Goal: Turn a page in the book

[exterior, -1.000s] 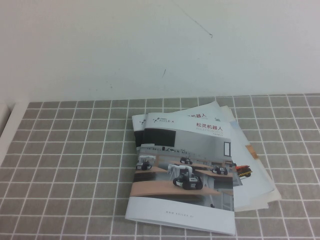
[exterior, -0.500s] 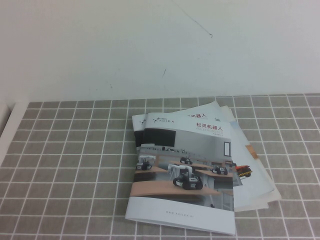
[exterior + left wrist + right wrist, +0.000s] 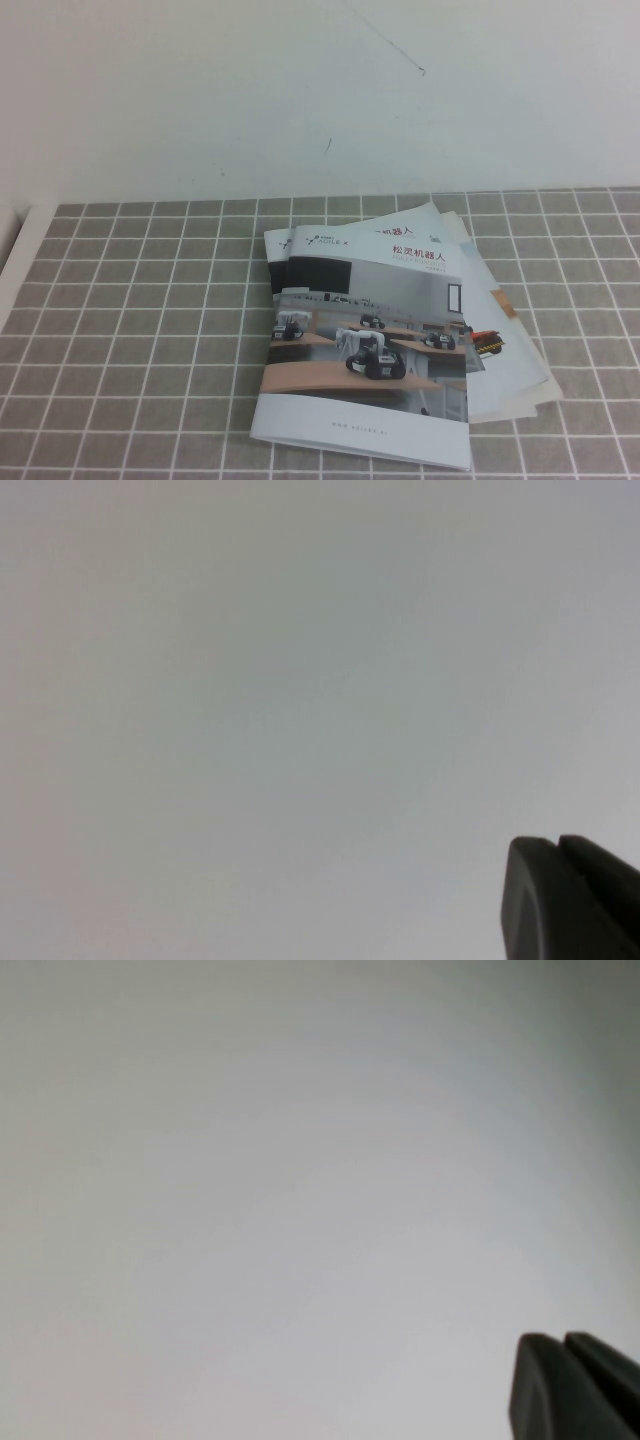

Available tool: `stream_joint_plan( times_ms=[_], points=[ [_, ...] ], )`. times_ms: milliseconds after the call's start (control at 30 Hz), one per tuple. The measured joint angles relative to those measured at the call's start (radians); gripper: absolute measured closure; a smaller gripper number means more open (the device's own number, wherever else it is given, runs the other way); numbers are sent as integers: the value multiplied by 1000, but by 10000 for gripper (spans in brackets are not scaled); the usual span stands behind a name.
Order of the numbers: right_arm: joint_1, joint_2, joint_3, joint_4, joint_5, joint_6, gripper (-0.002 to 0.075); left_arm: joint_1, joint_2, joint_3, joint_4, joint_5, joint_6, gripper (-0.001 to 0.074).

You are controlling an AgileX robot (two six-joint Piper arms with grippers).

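Right wrist view: right gripper [image 3: 566,1385], dark fingertips pressed together with nothing between them, set against a blank pale surface; no table or paper in sight. It does not appear in the high view, so it sits outside the work area.

Left wrist view: left gripper [image 3: 558,895], fingertips likewise side by side and touching, empty, facing the same featureless pale background. Also absent from the high view.

High view, item: the book [image 3: 365,345], thin glossy brochure lying flat and closed on the grey tiled mat [image 3: 140,340], towards the near edge and a little right of centre.

Item: the page [image 3: 375,300], front cover leaf with the robot-lab photo, red title at its top right and white band along the bottom. Lies flat on the leaves beneath; no corner lifted.

Item: other brochures [image 3: 500,340], fanned out from under the book's right side, orange-edged pictures showing.

Progress, as judged: nothing of the task done. Both arms sit away from the table, the cover is untouched. Remaining: bring a gripper to the cover's free right edge, lift it, carry it across to the left.
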Motion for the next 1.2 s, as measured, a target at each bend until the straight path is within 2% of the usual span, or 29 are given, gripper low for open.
stream_joint_plan(
  times_ms=[100, 200, 267, 367, 500, 633, 800, 967, 1200],
  points=[
    [0, 0, 0, 17, -165, 33, 728, 0, 0, 0, 75, -179, -121, 738],
    [0, 0, -42, 71, -194, 89, 728, 0, 0, -2, 162, -329, -174, 738],
    [0, 0, -94, 128, -181, 111, 728, 0, 0, -41, 207, -329, -194, 738],
    [0, 0, -206, 228, -124, 130, 728, 0, 0, -174, 258, -233, -197, 738],
    [0, 0, -376, 274, 43, 137, 728, 0, 0, -433, 352, 32, -152, 738],
    [0, 11, -593, 295, 361, 136, 728, 0, 52, -673, 481, 275, -141, 738],
    [0, 163, -803, 304, 669, 51, 728, 0, 193, -902, 534, 619, -137, 738],
    [0, 393, -925, 304, 1030, 13, 728, 0, 351, -1018, 509, 1020, -79, 738],
    [0, 630, -928, 282, 1343, -44, 728, -7, 549, -1027, 312, 1385, 223, 738]
  ],
)
